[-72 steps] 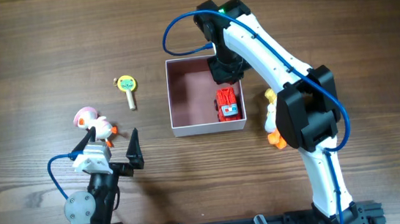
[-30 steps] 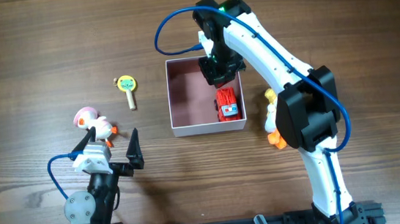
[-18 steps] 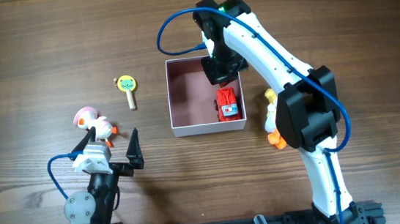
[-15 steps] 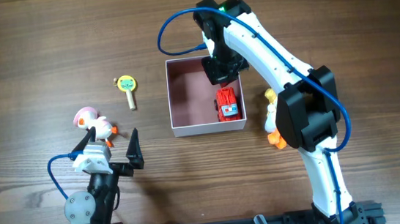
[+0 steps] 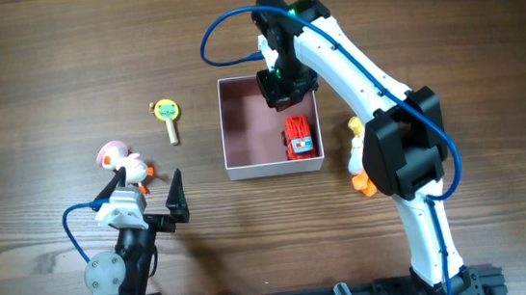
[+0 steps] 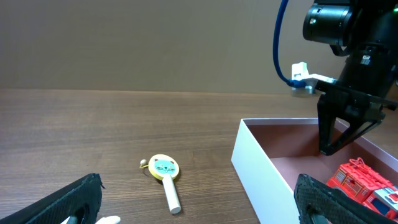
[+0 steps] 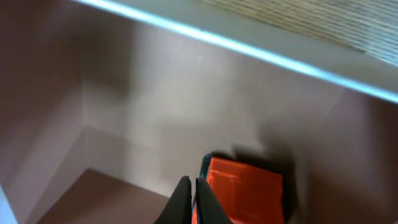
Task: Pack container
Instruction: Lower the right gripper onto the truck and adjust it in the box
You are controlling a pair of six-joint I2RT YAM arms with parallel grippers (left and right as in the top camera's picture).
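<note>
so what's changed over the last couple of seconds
The right gripper has shifted a little away from the red truck, toward the far wall of the container and slightly to the robot's left. Its fingers are together and hold nothing. The truck lies in the same spot inside the container. The left gripper, open, the lollipop toy and the flamingo toy have not moved.

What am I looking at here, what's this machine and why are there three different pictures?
Two robot arms sit at a wooden table. One picture looks down from above; the other two come from small cameras on each arm's wrist. The right claw is closed and empty, over a shallow pink-lined box that holds a red toy truck. The left claw is open, holding nothing, near a pink bird toy. A yellow stick toy and a white-and-orange toy lie outside the box.
</note>
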